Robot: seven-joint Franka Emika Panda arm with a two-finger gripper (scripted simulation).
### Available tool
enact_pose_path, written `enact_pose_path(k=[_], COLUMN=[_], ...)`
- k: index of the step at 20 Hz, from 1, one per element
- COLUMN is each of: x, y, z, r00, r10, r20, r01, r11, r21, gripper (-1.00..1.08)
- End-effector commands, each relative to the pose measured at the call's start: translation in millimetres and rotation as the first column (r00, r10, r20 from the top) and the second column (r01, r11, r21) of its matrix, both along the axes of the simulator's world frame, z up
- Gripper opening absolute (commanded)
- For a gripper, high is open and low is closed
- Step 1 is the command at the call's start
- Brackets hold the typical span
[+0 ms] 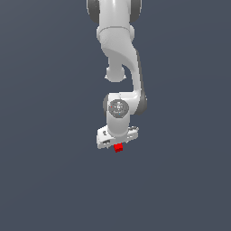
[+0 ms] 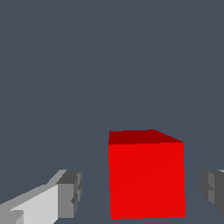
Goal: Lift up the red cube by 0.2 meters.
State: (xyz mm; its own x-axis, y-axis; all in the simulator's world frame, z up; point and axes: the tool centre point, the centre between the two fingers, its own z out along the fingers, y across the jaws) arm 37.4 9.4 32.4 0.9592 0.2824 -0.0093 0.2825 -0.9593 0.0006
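Note:
The red cube (image 1: 118, 147) is a tiny plain bright red block on the dark grey floor, right under the white arm's hand in the exterior view. In the wrist view the red cube (image 2: 146, 179) stands between the two fingers. My gripper (image 2: 142, 192) is open around it, with a gap between the cube and each grey fingertip pad (image 2: 70, 194). The other pad (image 2: 213, 190) shows only at the picture's edge. In the exterior view the gripper (image 1: 118, 143) hides most of the cube, and the fingers cannot be made out.
The dark grey floor (image 1: 54, 180) stretches flat on all sides. The white arm (image 1: 122, 58) rises from the hand toward the exterior view's top.

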Motion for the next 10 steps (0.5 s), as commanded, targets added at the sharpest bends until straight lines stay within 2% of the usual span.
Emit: enact_pose_path(k=[1, 7, 8, 10], x=[4.8, 8.8, 8.8, 8.8], y=[2.0, 4.0, 4.0, 4.0], z=[-7.0, -12.6, -12.6, -12.6], r00=[1.0, 0.999, 0.999, 0.999], r10=[0.02, 0.035, 0.035, 0.035], r20=[0.006, 0.009, 0.009, 0.009], r01=[-0.02, -0.035, -0.035, -0.035], r11=[1.0, 0.999, 0.999, 0.999], r21=[0.002, 0.003, 0.003, 0.003], gripper=[1.0, 1.0, -1.0, -1.0])
